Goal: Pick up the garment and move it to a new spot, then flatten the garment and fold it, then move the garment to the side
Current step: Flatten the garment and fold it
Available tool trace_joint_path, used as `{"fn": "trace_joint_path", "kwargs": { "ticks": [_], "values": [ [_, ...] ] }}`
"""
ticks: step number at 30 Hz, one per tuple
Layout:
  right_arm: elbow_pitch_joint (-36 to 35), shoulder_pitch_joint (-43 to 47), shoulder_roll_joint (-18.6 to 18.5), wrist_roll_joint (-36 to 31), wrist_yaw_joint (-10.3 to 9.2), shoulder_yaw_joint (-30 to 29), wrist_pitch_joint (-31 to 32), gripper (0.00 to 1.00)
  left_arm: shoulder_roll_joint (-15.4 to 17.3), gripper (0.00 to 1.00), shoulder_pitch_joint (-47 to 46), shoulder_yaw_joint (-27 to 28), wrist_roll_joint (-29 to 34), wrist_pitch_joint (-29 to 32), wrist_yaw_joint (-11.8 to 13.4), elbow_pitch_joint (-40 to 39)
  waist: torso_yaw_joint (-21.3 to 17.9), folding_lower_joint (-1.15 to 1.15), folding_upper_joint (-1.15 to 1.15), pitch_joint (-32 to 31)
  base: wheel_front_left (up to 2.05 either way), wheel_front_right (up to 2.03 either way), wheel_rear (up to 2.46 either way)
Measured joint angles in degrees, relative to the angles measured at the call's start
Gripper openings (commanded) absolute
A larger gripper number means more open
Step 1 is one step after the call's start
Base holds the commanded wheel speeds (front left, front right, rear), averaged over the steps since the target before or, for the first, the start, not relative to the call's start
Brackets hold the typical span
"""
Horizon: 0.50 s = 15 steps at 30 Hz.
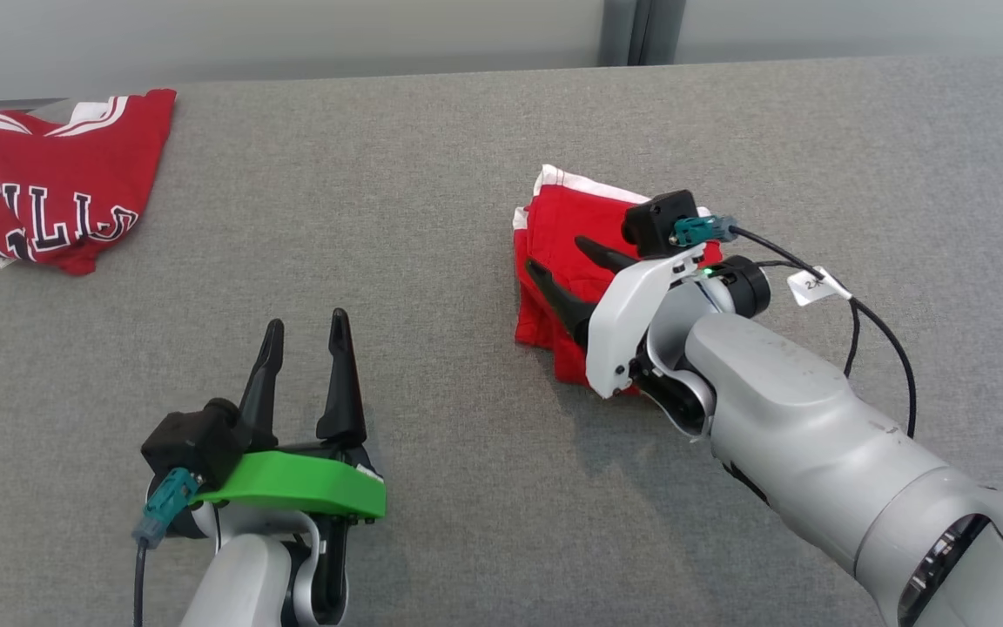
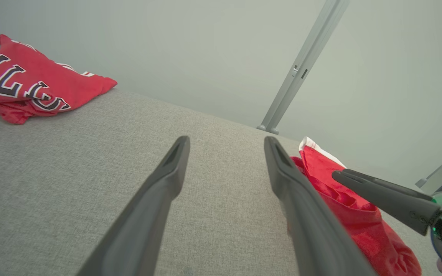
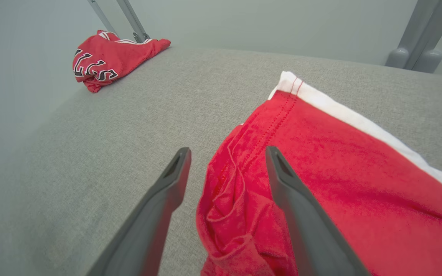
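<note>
Two garments are seen: folded garment (image 1: pixel 561 218) at desk (image 1: pixel 432 157) centre, jersey (image 1: pixel 57 183) at far-left corner. The left gripper (image 1: pixel 306 319) and right gripper (image 1: pixel 554 252) are spread wide, empty.

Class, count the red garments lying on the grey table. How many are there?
2. A folded red garment lies centre-right, at the right gripper; a lettered jersey lies far left.

Table top (image 1: pixel 484 131): grey woven cloth, matt, coarse-grained.
Garment (image 1: pixel 554 226): red cloth, faint sheen, stitched seams, white cloth trim.
Jersey (image 1: pixel 57 192): red cloth, matt.
Left gripper (image 1: pixel 306 322), right gripper (image 1: pixel 555 252): dark matt plastic.
Wrist cover (image 1: pixel 292 483): green plastic, smooth.
Forearm (image 1: pixel 780 392): silver-grey, satin, scuffed.
</note>
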Motion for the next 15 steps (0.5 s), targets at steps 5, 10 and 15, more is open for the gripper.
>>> {"fn": "trace_joint_path", "kwargs": {
  "ticks": [5, 10, 15],
  "values": [
    [-1.96, -0.74, -2.63, 0.78, 0.0, -2.02, -3.54, 1.0, 0.01, 1.0, 0.77, -0.37, 0.11, -0.01, 0.07, -0.31, -1.11, 0.0, 0.0, -0.84, 0.0, 0.0, 0.0],
    [-2.26, -0.52, -5.69, 1.36, 0.0, -4.94, -5.97, 1.0, 0.0, 1.0, 1.1, -0.94, 0.18, -0.01, 0.21, -0.43, -2.35, 0.0, 0.0, -1.53, 0.0, 0.0, 0.0],
    [-2.72, 1.28, -8.03, 1.41, 0.0, -7.87, -7.56, 1.0, 0.0, 1.0, 1.29, -1.59, 0.18, 0.03, 0.21, -0.43, -3.39, 0.0, 0.0, -2.05, 0.0, 0.0, 0.0]
  ]
}}
